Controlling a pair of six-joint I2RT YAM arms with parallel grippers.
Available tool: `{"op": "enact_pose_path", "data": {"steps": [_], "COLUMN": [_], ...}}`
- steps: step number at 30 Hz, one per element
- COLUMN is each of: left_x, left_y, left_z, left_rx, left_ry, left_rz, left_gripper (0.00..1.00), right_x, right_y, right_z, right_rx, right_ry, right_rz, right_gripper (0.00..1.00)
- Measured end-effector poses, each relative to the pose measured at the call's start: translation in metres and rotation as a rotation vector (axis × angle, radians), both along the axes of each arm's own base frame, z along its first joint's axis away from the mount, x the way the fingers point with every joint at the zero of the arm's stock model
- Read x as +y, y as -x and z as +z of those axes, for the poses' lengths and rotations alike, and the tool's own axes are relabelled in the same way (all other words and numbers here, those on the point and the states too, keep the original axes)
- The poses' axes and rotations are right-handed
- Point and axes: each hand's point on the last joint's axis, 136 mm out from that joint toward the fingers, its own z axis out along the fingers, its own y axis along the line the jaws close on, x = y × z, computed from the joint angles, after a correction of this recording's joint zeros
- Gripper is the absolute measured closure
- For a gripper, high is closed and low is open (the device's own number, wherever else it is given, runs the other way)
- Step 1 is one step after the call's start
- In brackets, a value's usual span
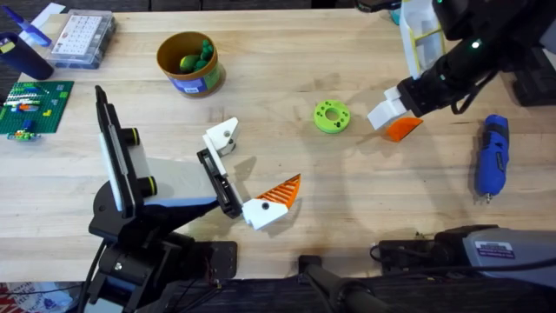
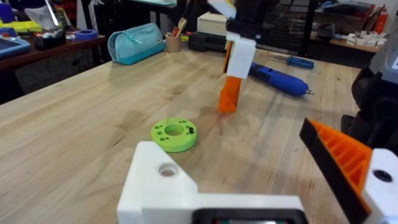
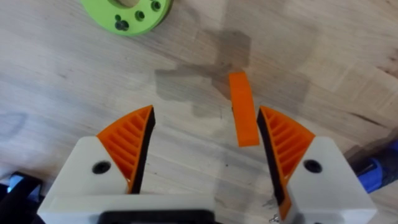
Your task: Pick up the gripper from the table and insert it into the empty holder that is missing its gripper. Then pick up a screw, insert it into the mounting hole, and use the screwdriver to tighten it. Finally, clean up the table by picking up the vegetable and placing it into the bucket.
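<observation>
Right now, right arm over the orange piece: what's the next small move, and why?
Probably lower a little, centre on it, and close. In the right wrist view the right gripper is open above the table, and the loose orange piece stands on its edge between its fingers, close to one pad rather than centred. The piece looks not yet grasped, so a small shift first should help.
</observation>
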Motion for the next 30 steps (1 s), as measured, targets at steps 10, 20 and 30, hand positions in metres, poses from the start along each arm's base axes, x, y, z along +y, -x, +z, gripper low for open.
{"op": "enact_pose_path", "data": {"steps": [10, 20, 30], "left_x": [0.000, 0.000, 0.000], "left_y": [0.000, 0.000, 0.000], "left_z": [-0.001, -0.001, -0.002], "left_rx": [0.009, 0.009, 0.011], "left_ry": [-0.003, -0.003, -0.004], "left_rz": [0.004, 0.004, 0.004], "left_gripper": [0.010, 0.010, 0.010], "right_x": [-0.018, -0.062, -0.077], "right_y": [-0.019, 0.019, 0.029], "right_z": [0.020, 0.064, 0.043], "right_rx": [-0.077, -0.150, -0.180], "right_ry": [0.056, 0.111, 0.099], "right_rz": [-0.063, -0.193, -0.261], "right_gripper": [0.041, 0.041, 0.041]}}
